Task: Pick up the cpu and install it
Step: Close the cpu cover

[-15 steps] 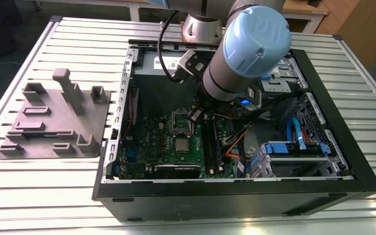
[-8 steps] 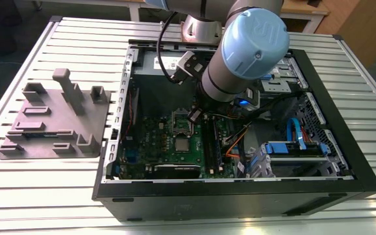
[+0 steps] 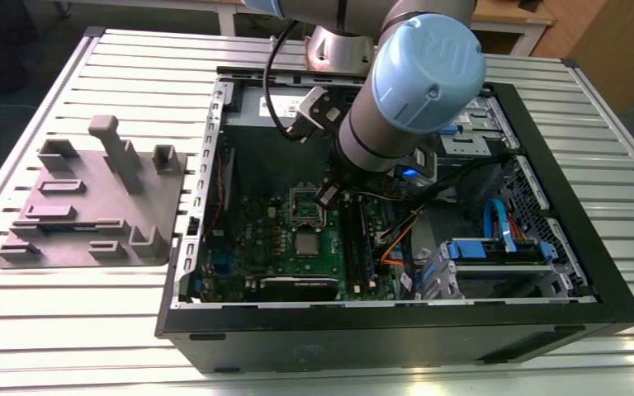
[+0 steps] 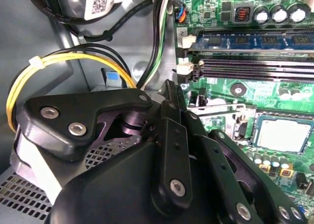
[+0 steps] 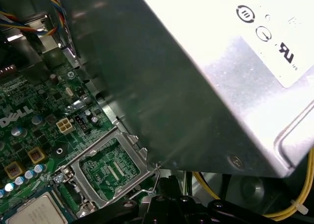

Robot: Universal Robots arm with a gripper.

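Down inside the open computer case, my gripper hangs low over the green motherboard, close under the silver power supply. It is clenched shut, with nothing in it. Right beside its tip stands the socket's load plate, flipped up, board showing through its window, with the thin wire lever just by it. Beyond that plate, on the side away from the power supply, lies the cpu: flat, silver top up, square inside the socket frame and apart from the gripper. In the exterior view it sits toward the case's near wall from the gripper. To me it looks seated already, plate not yet closed.
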